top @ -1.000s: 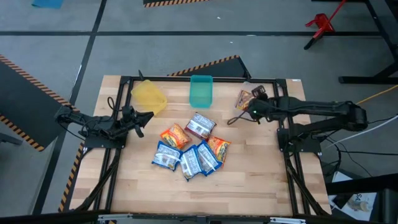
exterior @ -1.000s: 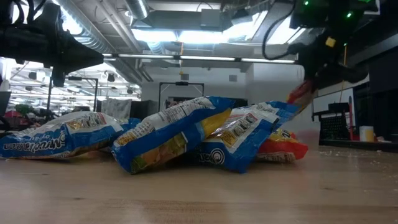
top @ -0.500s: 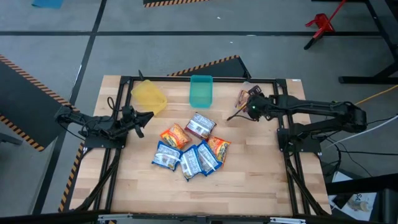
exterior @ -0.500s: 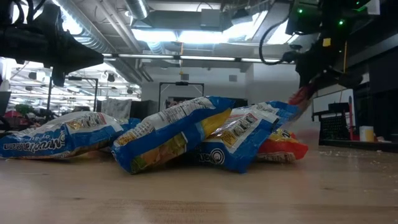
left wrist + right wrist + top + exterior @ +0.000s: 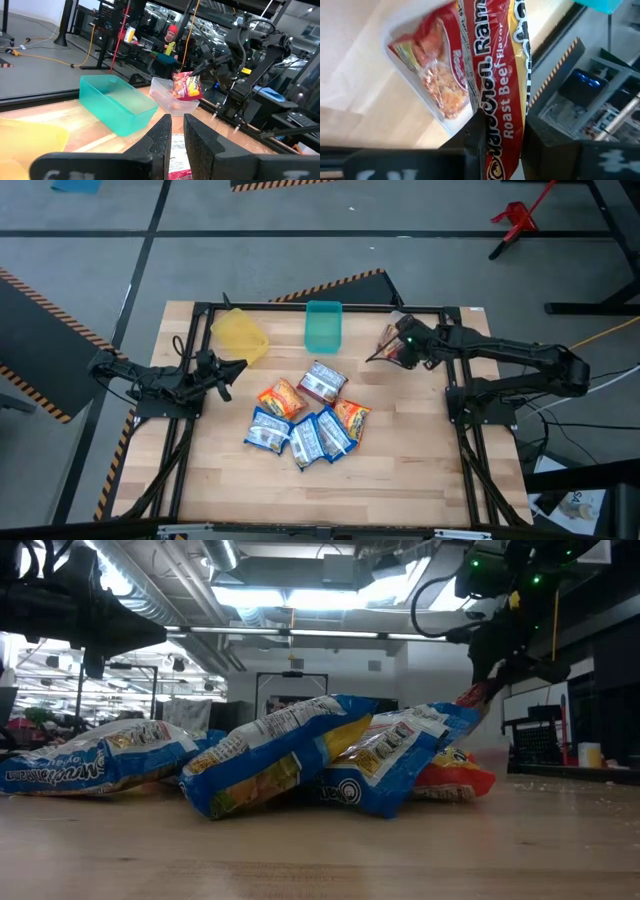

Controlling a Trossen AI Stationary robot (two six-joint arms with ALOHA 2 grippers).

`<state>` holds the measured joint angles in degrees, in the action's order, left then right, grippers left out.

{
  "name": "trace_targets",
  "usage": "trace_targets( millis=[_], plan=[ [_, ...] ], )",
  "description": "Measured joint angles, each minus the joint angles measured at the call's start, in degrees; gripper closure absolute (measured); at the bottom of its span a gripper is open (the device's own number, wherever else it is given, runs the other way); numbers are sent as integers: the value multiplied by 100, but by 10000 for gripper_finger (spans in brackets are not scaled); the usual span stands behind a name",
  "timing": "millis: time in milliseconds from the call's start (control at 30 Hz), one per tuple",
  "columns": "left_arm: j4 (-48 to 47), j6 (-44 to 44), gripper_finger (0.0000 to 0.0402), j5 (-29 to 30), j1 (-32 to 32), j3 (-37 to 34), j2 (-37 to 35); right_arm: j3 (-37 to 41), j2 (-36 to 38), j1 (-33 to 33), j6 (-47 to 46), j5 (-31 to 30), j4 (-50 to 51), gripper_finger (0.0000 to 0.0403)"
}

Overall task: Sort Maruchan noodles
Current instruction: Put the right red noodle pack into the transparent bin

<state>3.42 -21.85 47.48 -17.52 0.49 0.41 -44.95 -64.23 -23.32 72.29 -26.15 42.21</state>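
Several Maruchan noodles packets, blue-and-white and orange, lie heaped at the table's middle; the low view shows the heap from the side. One red packet hangs over the clear bin at the far right, and my right gripper is shut on it. In the right wrist view a red noodle picture shows inside the bin's pale rim; whether it is a second packet, I cannot tell. My left gripper waits slightly open at the table's left. My right gripper pinches the red packet between its two fingers at one end, by the printed flavor words. The fingers slant down from the table's right. The packet hangs below them, tilted and clear of the table, above the clear bin.
A yellow bin and a teal bin stand along the far edge, left of the clear bin. The table's near part is bare wood. A person shows in the room beyond the table.
My right gripper has carried the red packet a little leftward and down, over the clear bin. It has rolled at the wrist and stayed shut on the packet. The heap has stayed put.
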Motion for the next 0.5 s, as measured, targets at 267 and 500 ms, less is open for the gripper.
trace_targets(
  millis=[267, 500],
  plan=[
    [0, 0, 357, 3, 0, 1, 0, 0, 0, -266, 0, 286, -24, 308],
    [0, 2, 357, 37, 0, 1, 2, 0, 0, -348, -108, 163, -58, 211]
  ],
)
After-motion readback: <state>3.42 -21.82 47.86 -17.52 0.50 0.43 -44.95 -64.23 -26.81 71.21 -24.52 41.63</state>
